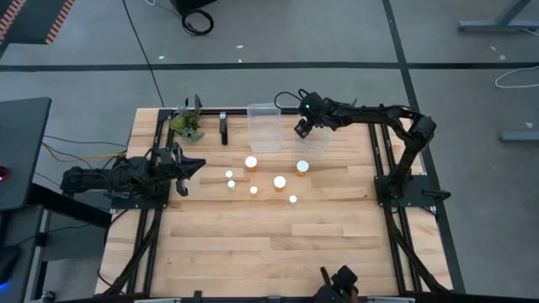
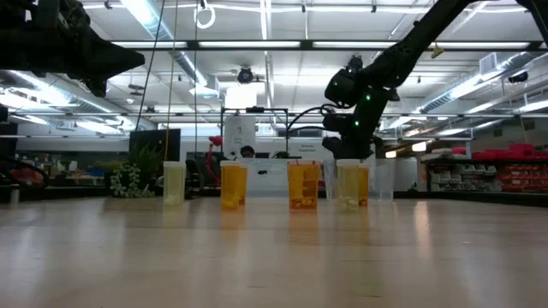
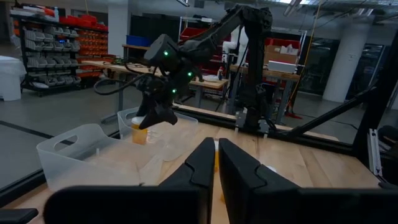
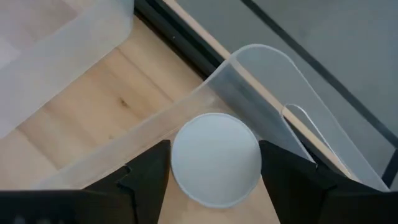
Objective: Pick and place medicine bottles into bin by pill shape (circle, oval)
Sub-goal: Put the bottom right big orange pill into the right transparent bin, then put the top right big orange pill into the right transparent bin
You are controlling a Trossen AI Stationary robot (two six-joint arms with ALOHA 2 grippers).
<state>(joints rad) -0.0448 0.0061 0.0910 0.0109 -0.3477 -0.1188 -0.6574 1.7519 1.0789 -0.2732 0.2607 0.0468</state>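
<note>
Up at the far edge of the surface (image 1: 253, 244), the right pincer (image 4: 214, 163) is clamped on a bottle (image 4: 215, 158). It holds the bottle over the rim of the clear bin (image 1: 286, 130). A second clear bin (image 3: 81, 149) sits just beside it. Seven more bottles (image 1: 251, 162) stand in a loose bunch in the middle of the surface, apart from each other. The near half of the surface has lots of open room. The left pincer (image 3: 216, 163) waits near the left edge, with its two fingers together. A plant (image 1: 189, 126) sits at the far left corner.
</note>
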